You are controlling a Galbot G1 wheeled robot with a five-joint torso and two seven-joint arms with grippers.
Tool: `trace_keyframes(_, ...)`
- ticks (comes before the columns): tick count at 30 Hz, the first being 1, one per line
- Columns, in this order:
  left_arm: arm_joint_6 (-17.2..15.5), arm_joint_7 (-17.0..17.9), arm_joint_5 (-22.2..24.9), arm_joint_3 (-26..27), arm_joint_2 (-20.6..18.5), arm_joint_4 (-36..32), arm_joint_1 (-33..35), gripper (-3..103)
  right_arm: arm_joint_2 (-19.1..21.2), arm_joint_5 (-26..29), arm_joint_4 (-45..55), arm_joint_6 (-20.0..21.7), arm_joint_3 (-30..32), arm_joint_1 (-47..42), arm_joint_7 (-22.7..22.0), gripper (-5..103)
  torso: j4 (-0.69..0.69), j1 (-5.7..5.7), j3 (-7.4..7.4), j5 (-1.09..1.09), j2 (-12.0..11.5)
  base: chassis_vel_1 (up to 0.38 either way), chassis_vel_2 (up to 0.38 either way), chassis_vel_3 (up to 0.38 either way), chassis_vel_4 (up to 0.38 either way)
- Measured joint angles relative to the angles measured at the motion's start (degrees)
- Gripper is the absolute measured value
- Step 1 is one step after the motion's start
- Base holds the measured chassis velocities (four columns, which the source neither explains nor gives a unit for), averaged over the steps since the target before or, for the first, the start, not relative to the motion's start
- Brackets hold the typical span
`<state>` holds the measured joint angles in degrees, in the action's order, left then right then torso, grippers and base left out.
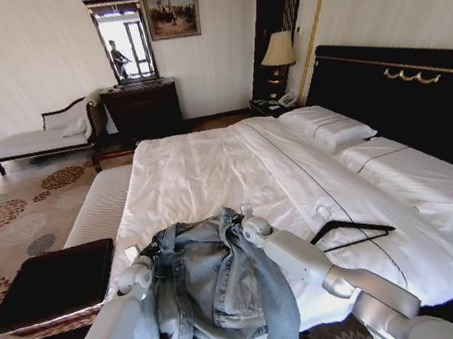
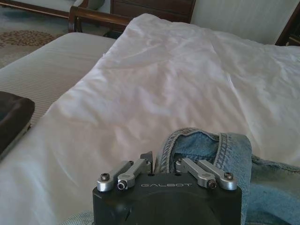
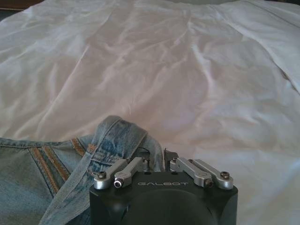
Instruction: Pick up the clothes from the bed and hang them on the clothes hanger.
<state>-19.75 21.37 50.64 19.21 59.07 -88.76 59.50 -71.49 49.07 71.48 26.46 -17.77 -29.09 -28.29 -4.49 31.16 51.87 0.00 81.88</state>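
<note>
The left hand (image 1: 140, 255) is opening, letting go of the denim at the jacket's left shoulder; in the left wrist view its fingertips stand apart at a rolled edge of the cloth. The right hand (image 1: 242, 217) does the same at the opposite shoulder — the right wrist view shows its fingertips slightly apart at a fold beside the collar. Between the two hands the clothes (image 1: 213, 285), a light-blue faded denim jacket, lie rumpled on the foot end of the bed (image 1: 210, 172). Whether the lower hem rests on the duvet or hangs past the mattress edge I cannot tell.

Outward from the right arm, the clothes hanger (image 1: 349, 232) lies flat on the white duvet, just beside that arm and apart from the jacket, its black triangle untouched. Farther up the bed are two white pillows (image 1: 330, 128) against the black headboard.

As to progress, I judge the pick-up not yet done: both shoulders are being let go and the jacket lies on the bed. Everything to do with hanging is left — the hanger is not yet in the jacket, and both hands are only just coming free.

No containers are in play; a dark flat tray (image 1: 52, 282) sits by the bed's left side, and it looks bare.
</note>
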Motion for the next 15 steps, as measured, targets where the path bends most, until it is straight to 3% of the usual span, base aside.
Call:
trace_keyframes(2,-0.26,0.13,0.16,0.55,-0.26,-0.88,0.43,25,0.65,0.24,0.93,0.02,0.04,-0.12,0.07,16,0.00,0.00,0.00,0.00,0.00,0.000,0.000,0.000,0.000)
trace_keyframes(3,-0.52,0.28,0.30,1.54,-0.82,-2.55,1.37,25,2.12,0.80,2.83,0.12,0.20,-0.41,0.07,21,0.00,0.00,0.00,0.00,0.00,0.000,0.000,0.000,0.000)
trace_keyframes(4,-0.94,0.36,0.38,3.23,-1.98,-6.06,3.52,36,4.63,2.18,5.82,0.49,0.68,-0.89,0.10,27,0.00,-0.01,0.00,0.01,0.00,0.000,0.000,0.000,0.000)
trace_keyframes(6,-1.10,0.04,-0.25,5.44,-3.34,-10.82,7.28,42,8.45,3.90,9.59,1.23,2.04,-1.84,0.07,37,-0.01,-0.01,-0.01,0.01,0.00,0.000,0.000,0.000,0.000)
trace_keyframes(7,-1.10,0.04,-0.25,5.44,-3.34,-10.82,7.28,42,8.45,3.90,9.59,1.23,2.04,-1.84,0.07,37,-0.01,-0.01,-0.01,0.01,0.00,0.000,0.000,0.000,0.000)
trace_keyframes(9,-1.02,-0.63,-1.87,7.54,-3.91,-14.75,11.39,52,11.03,4.80,12.19,1.49,3.54,-2.80,0.08,48,-0.03,-0.02,-0.01,0.01,0.01,0.000,0.000,0.000,0.000)
trace_keyframes(11,-0.80,-0.89,-2.67,8.24,-3.92,-15.74,12.74,52,11.92,4.97,13.09,1.50,4.19,-3.20,0.13,48,-0.02,-0.02,-0.01,0.01,0.00,0.000,0.000,0.000,0.000)
trace_keyframes(12,-0.33,-1.17,-4.04,10.51,-3.38,-18.12,16.09,64,13.74,5.07,15.61,1.45,5.72,-4.64,0.52,59,-0.01,-0.02,-0.01,0.01,0.00,0.000,0.000,0.000,0.000)
trace_keyframes(13,-0.11,-1.33,-4.30,12.12,-2.78,-19.44,18.06,69,14.54,4.99,17.14,1.38,6.47,-5.58,0.89,59,-0.02,-0.02,-0.01,0.01,0.00,0.000,0.000,0.000,0.000)
trace_keyframes(15,0.28,-1.84,-4.46,14.91,-1.70,-21.18,21.23,75,15.90,4.05,20.16,0.83,7.62,-7.57,1.90,70,-0.01,-0.01,-0.01,-0.01,0.00,0.000,0.000,0.000,0.000)
